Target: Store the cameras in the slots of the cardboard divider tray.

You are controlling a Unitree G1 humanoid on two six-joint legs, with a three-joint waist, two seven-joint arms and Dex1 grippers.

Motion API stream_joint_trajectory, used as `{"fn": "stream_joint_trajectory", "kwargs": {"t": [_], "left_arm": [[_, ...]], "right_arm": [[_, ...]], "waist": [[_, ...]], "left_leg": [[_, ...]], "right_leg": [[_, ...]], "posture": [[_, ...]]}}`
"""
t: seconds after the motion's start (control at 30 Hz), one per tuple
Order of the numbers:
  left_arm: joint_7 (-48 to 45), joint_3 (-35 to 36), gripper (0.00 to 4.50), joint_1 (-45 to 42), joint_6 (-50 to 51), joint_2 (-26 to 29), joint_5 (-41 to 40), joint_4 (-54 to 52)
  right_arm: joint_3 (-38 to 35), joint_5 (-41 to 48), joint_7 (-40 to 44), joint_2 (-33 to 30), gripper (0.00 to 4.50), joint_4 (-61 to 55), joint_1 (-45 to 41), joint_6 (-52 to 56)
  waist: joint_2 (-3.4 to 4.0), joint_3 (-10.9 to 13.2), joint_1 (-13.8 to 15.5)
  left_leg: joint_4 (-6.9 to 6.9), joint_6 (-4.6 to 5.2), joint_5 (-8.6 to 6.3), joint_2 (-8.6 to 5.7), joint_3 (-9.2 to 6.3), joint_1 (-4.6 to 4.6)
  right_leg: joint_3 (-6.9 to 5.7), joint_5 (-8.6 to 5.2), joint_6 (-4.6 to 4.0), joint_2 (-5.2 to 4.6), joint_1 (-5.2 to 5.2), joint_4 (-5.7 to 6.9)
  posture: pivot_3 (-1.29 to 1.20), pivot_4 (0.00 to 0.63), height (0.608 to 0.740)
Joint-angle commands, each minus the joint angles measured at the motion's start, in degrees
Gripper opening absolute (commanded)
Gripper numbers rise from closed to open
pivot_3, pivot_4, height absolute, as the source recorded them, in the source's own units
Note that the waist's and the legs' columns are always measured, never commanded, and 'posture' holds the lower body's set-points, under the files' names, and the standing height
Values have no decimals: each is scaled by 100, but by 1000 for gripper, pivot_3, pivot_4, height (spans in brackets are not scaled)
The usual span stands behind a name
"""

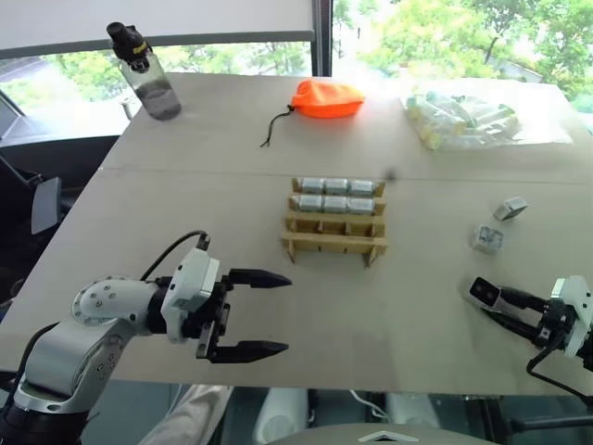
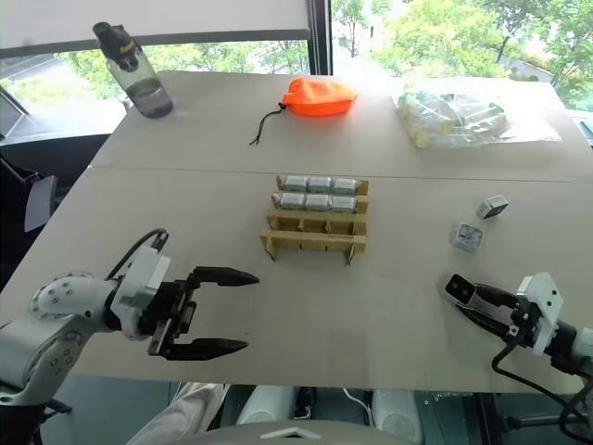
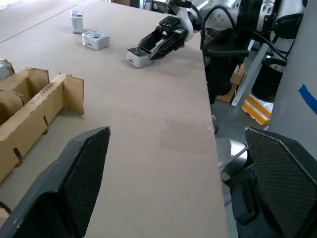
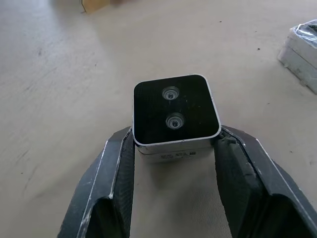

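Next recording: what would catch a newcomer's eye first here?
The cardboard divider tray at the table's middle, its two far rows filled with silver cameras and the near row empty. Then the right gripper at the table's near right edge, fingers closed on a camera with a black two-lens face. Two loose cameras lie just beyond it, and the left gripper hangs open, near left.

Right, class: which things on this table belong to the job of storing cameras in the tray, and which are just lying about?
Job:
- cardboard divider tray, six slots filled
- camera between the right hand's fingers
- two loose cameras

Lying about:
- orange pouch
- water bottle
- bag of pale tubes
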Motion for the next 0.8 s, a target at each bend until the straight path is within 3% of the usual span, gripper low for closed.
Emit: {"fn": "stream_joint_trajectory", "kwargs": {"t": [0.03, 0.3, 0.53, 0.8], "left_arm": [[515, 79, 4500, -387, 478, -144, -377, 66], [1350, -222, 4500, -1368, 1294, -162, -132, 448], [1107, -628, 4500, -2366, 1826, -354, -236, 1133], [677, -1511, 4500, -3482, 665, -963, 1077, 2347]], "right_arm": [[204, 169, -156, 57, 1732, -762, -220, 164], [1314, -568, -670, 415, 1732, -1852, -1405, -261], [2382, -1687, -1054, 807, 1732, -1909, -2492, -1070], [3241, -2929, -1302, 961, 1732, -955, -3429, -2188]], "waist": [[-3, 2, 0], [-27, 19, -3], [-38, 28, 1], [-45, 28, -4]], "left_leg": [[3, 0, 0, 1, 0, 2], [22, -9, 6, 1, 0, 10], [42, -10, 5, -2, -13, -10], [74, -14, 10, -16, -14, -66]], "right_leg": [[3, 0, 1, -1, 0, 8], [10, 0, -1, 0, -2, 41], [-5, 0, -1, -2, -7, 46], [-15, 1, -2, 0, -52, 58]], "posture": [[0, 150, 726], [0, 150, 726], [0, 150, 726], [0, 150, 726]]}}
